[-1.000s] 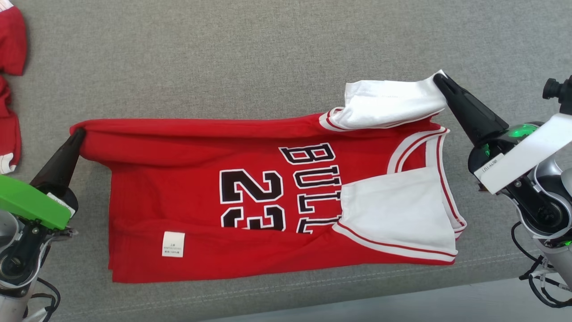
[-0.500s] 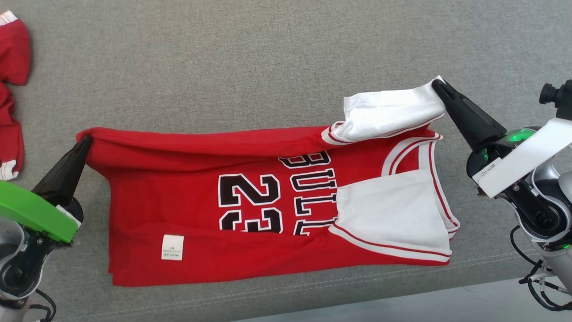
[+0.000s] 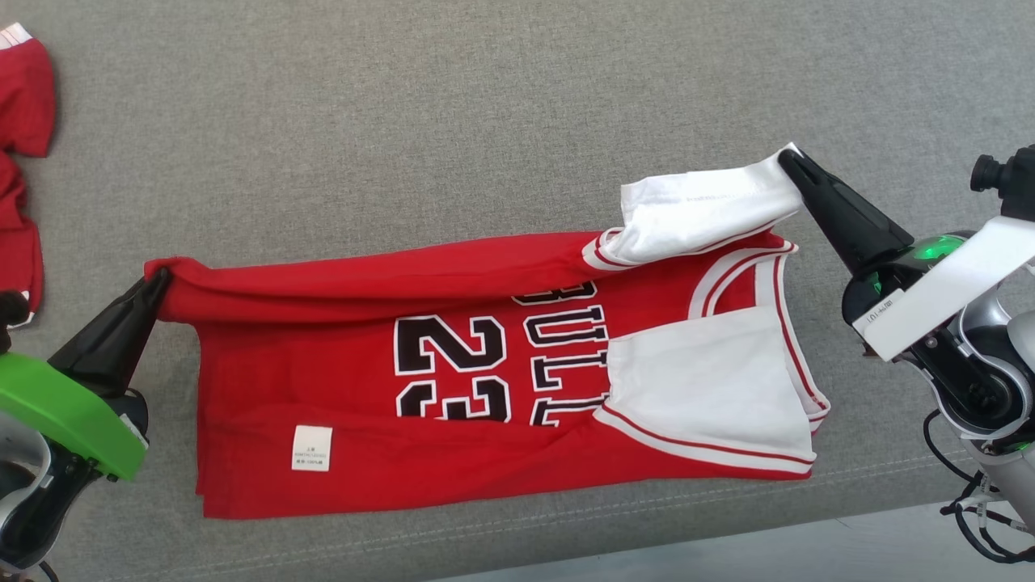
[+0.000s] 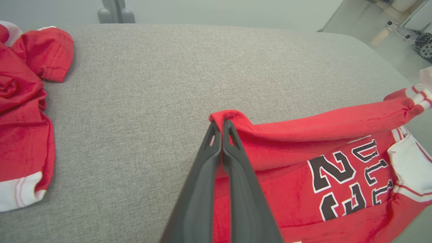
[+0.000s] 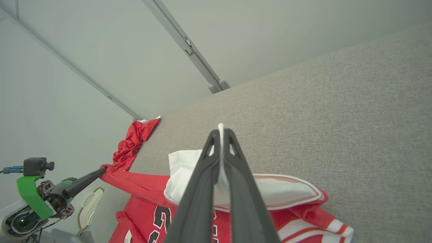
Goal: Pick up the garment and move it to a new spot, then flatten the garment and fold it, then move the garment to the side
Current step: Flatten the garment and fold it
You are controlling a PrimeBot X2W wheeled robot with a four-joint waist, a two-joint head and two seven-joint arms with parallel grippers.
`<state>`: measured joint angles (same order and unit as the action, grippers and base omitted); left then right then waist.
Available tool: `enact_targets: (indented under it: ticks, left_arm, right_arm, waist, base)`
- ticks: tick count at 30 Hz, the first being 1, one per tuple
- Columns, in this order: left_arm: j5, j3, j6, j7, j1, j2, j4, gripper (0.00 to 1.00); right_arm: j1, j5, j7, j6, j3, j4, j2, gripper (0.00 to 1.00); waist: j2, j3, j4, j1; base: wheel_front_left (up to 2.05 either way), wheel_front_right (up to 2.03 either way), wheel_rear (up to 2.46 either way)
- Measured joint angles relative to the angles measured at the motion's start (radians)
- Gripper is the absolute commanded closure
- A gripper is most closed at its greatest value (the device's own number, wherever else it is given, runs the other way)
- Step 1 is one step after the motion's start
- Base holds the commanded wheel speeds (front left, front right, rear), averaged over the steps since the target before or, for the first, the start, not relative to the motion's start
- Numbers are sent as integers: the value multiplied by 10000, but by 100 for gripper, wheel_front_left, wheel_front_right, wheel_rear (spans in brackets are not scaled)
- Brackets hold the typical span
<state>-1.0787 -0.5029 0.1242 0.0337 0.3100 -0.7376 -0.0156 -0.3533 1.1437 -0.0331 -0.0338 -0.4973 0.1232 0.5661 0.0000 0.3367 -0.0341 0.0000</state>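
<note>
A red basketball jersey [image 3: 453, 380] with black "23" and "BULLS" lettering and white sleeves lies on the grey cushion, its far long edge lifted and stretched between my two grippers. My left gripper [image 3: 158, 279] is shut on the red hem corner [image 4: 224, 118]. My right gripper [image 3: 786, 160] is shut on the tip of the raised white sleeve [image 3: 703, 206]. In the right wrist view the white cloth [image 5: 189, 175] pokes up between the dark fingers [image 5: 216, 158]; the left gripper [image 5: 101, 169] shows there too, holding the red edge.
A second red garment with white trim [image 3: 20, 162] lies crumpled at the far left [image 4: 23, 111]. The grey cushion [image 3: 453, 121] stretches wide beyond the jersey. Its front seam [image 3: 889, 469] and the pale floor run along the bottom right.
The lifted far edge has come toward the near edge, covering more of the "BULLS" lettering. The left gripper moved nearer with it and the right stayed about in place, both still shut on the cloth.
</note>
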Motion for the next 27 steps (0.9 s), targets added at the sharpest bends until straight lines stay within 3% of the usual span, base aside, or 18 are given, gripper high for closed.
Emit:
enact_targets:
  ticks: [16,27]
  left_arm:
    - [671,-439,0,1781,144,-261,-102,100]
    - [1064,-863,2,2011,547,-171,-571,100]
  right_arm:
    - [-42,-389,291,21,98,-12,-31,100]
    - [-500,-744,604,94,173,-362,-330,100]
  waist:
    - [0,56,50,0]
    - [0,269,137,0]
  base:
    - [0,0,0]
    - [0,0,0]
